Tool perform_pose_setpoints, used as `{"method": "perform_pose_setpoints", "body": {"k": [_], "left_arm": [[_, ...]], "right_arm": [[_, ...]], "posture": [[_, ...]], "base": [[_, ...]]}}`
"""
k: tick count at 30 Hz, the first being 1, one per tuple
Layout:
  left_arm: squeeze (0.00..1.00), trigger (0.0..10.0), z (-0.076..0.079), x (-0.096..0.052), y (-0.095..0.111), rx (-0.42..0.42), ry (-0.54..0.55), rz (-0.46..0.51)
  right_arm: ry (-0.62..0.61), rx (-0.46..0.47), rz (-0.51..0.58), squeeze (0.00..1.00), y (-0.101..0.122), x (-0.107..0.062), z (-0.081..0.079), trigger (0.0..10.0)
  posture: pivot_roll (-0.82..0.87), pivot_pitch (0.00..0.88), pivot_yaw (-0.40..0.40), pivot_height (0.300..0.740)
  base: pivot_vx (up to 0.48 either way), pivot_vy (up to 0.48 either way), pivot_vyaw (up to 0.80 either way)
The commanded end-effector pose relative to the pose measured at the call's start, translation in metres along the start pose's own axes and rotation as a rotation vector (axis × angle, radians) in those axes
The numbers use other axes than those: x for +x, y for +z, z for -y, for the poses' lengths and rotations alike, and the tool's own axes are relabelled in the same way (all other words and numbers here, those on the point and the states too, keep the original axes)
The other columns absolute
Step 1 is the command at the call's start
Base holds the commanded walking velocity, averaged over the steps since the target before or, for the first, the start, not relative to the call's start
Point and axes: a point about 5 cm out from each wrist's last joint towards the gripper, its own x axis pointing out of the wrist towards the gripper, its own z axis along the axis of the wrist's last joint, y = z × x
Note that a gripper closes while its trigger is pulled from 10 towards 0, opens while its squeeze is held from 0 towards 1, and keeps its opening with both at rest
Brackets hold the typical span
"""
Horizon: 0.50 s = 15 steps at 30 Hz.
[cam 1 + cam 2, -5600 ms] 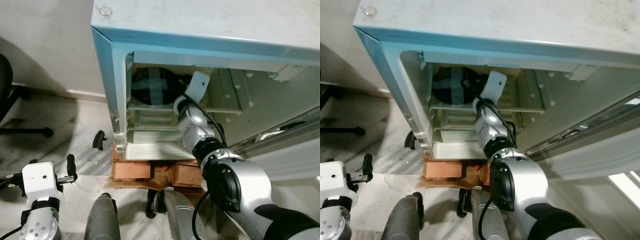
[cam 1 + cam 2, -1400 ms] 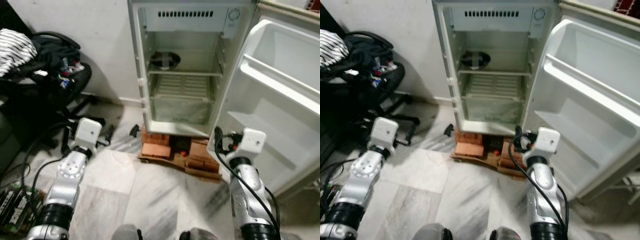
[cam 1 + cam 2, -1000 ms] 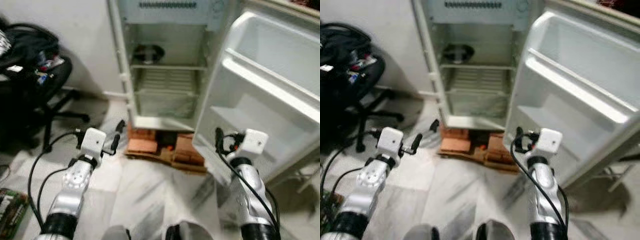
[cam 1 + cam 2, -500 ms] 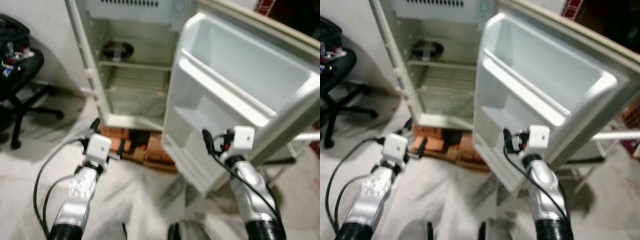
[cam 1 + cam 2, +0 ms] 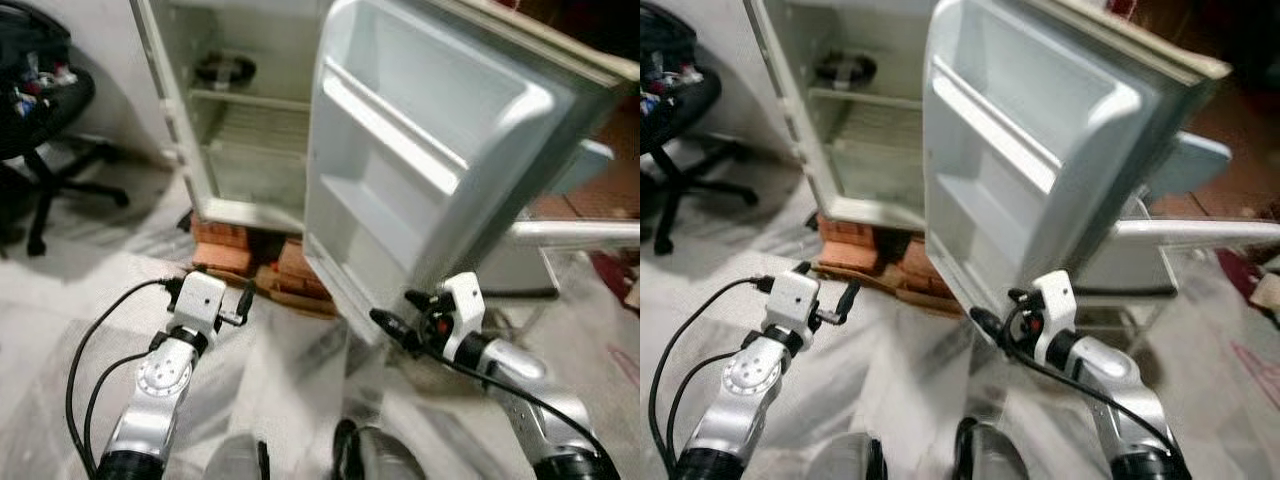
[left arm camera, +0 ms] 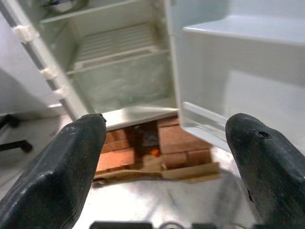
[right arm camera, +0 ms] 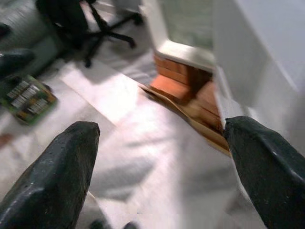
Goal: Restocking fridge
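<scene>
A small white fridge [image 5: 240,150] stands open on red bricks [image 5: 222,256]. Its door [image 5: 420,170] is swung out toward me, with bare door shelves. A dark round thing [image 5: 225,68] lies on the top shelf inside. My left gripper [image 5: 212,292] hangs low before the bricks, open, with nothing between its fingers [image 6: 71,162]. My right gripper [image 5: 400,312] is below the door's bottom corner and points left, also open and holding nothing, its fingers [image 7: 62,167] spread wide over the floor.
A black office chair [image 5: 40,110] loaded with things stands at the left. Behind the door are a pale blue-grey seat [image 5: 590,165] and a white bar [image 5: 580,232]. A green printed box [image 7: 28,98] lies on the marble floor [image 5: 300,380].
The camera has swung right, so the fridge sits further left in view. My right gripper has turned to point left under the door. Both grippers stay open.
</scene>
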Motion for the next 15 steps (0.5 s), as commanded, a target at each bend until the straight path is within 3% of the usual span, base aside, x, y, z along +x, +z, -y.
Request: {"method": "perform_pose_setpoints", "body": {"k": [1,5,7,8,9,15], "left_arm": [[0.00,10.0,-0.004,-0.004,-0.003,0.011,0.007,-0.018],[0.00,10.0,-0.008,-0.006,-0.003,0.016,0.032,-0.017],[0.00,10.0,-0.010,-0.007,-0.005,0.011,0.032,-0.027],[0.00,10.0,-0.017,-0.009,-0.007,-0.023,0.062,-0.031],[0.00,10.0,-0.029,-0.011,-0.010,-0.048,0.128,-0.045],[0.00,10.0,-0.055,-0.020,-0.008,-0.161,0.306,-0.030]], "right_arm": [[-0.006,-0.019,-0.006,1.00,-0.002,0.002,0.000,10.0],[-0.173,-0.073,0.050,1.00,0.009,0.002,0.019,10.0],[-0.231,-0.035,0.093,1.00,0.014,0.003,0.024,10.0],[-0.295,0.011,0.157,0.77,0.020,0.003,0.028,10.0],[-0.371,0.015,0.195,0.00,0.023,0.003,0.031,10.0],[-0.497,-0.007,0.290,0.00,0.031,0.002,0.028,10.0]], "posture": [[0.03,0.105,-0.050,0.740],[0.04,0.111,-0.046,0.740],[0.04,0.111,-0.043,0.740],[0.03,0.115,-0.040,0.740],[0.03,0.116,-0.039,0.740],[0.03,0.122,-0.035,0.740]], "base": [[-0.469,0.000,0.00],[-0.184,0.000,0.00],[0.000,0.000,0.00],[0.000,0.000,0.00],[0.000,0.000,0.00],[0.000,0.000,0.09]]}}
